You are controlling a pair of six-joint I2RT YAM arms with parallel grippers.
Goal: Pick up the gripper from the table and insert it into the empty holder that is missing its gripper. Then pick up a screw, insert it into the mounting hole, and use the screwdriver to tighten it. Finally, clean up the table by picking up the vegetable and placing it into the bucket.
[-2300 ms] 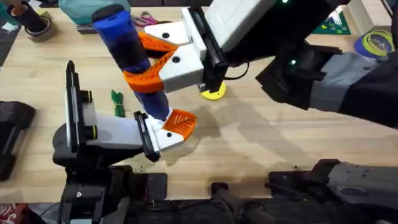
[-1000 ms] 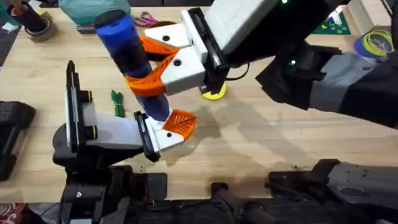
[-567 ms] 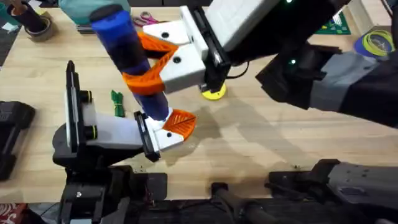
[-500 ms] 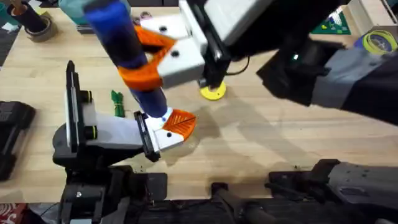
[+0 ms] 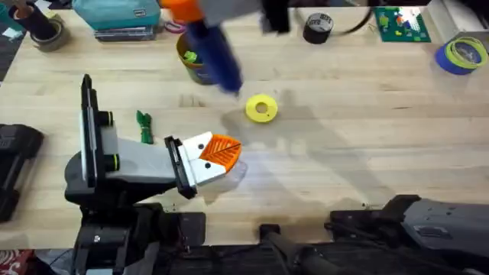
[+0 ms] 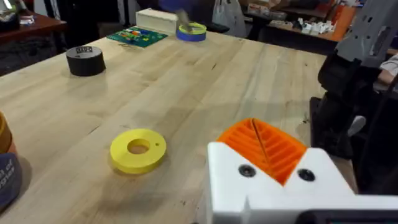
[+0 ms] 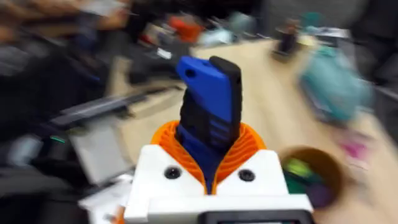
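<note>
Right pincer: your white finger blocks with orange ribbed pads are clamped on the screwdriver, a smooth blue and black pen-shaped body standing up between them. In the overhead view it shows as a blurred blue streak near the far edge of the counter.

Left pincer: you cannot tell from these views how far it is parted. It lies low on the pale wood-grain counter.

Gripper: the orange ribbed wedge sits on the holder, the white angular block at your left pincer's tip; the wrist view shows two dark screw heads in the white face below the wedge.

Vegetable: a small dark green leafy piece lying flat on the wood, just beside your left arm's white housing and behind the pincer tip.

Bucket: a round orange-yellow cup with a dark band, well beyond your left pincer and just beside the blue streak. The right wrist view looks into its open mouth, with something green inside.

Yellow disc: a flat round ring with a centre hole, near and ahead of your left pincer.
</note>
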